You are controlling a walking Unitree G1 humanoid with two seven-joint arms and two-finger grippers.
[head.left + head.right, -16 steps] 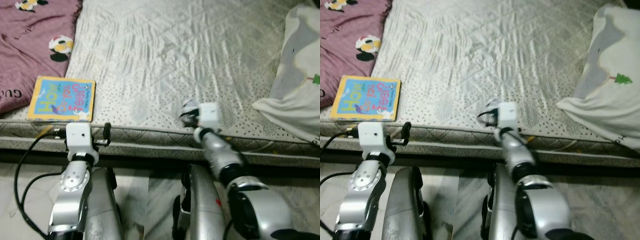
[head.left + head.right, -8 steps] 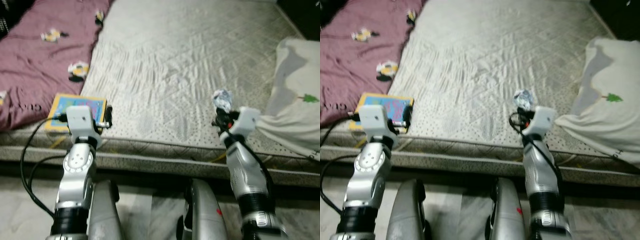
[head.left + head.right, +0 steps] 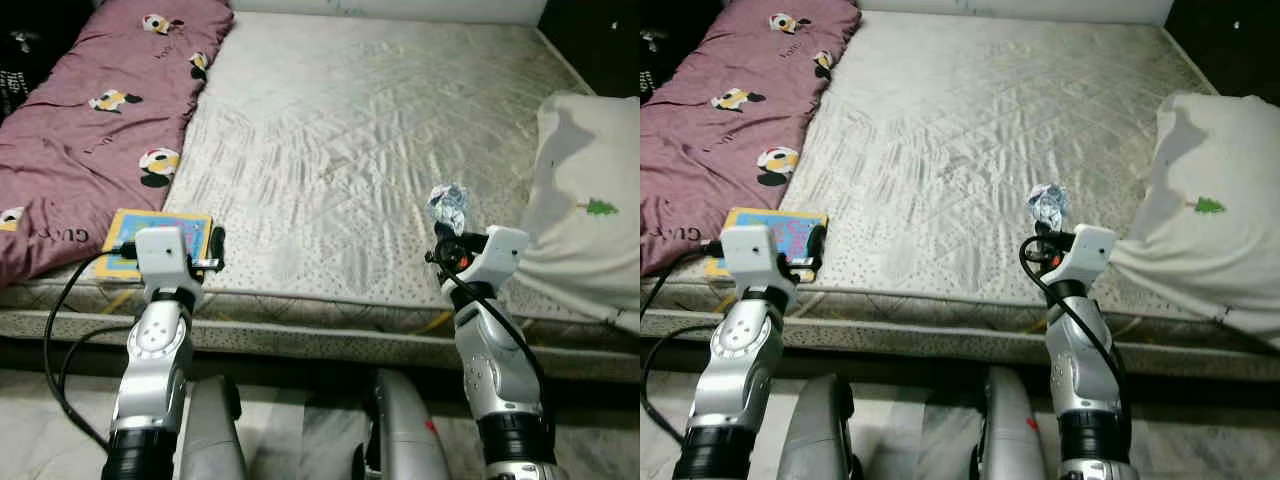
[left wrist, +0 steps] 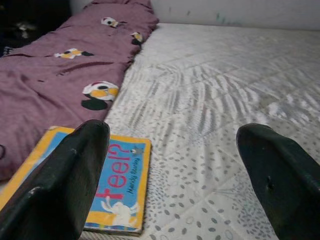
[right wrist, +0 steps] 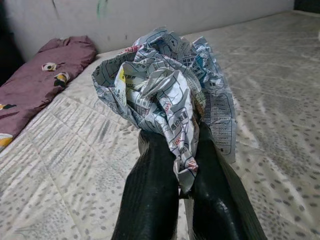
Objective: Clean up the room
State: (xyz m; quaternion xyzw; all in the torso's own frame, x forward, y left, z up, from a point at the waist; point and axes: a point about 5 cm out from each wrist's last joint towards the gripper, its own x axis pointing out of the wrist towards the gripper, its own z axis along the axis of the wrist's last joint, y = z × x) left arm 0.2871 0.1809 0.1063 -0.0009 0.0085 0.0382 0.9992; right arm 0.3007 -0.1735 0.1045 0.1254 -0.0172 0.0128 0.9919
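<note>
One crumpled paper [image 5: 165, 90] between right gripper [image 5: 172, 150] jaws.

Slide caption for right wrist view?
Right gripper pinching a crumpled paper ball above the bare mattress.

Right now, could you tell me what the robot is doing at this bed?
The robot stands at the mattress edge. Its right gripper is shut on a crumpled paper wad, held above the mattress. The left gripper is open near the book, which lies flat at the edge beside the maroon blanket. A pillow lies on the robot's right.
</note>
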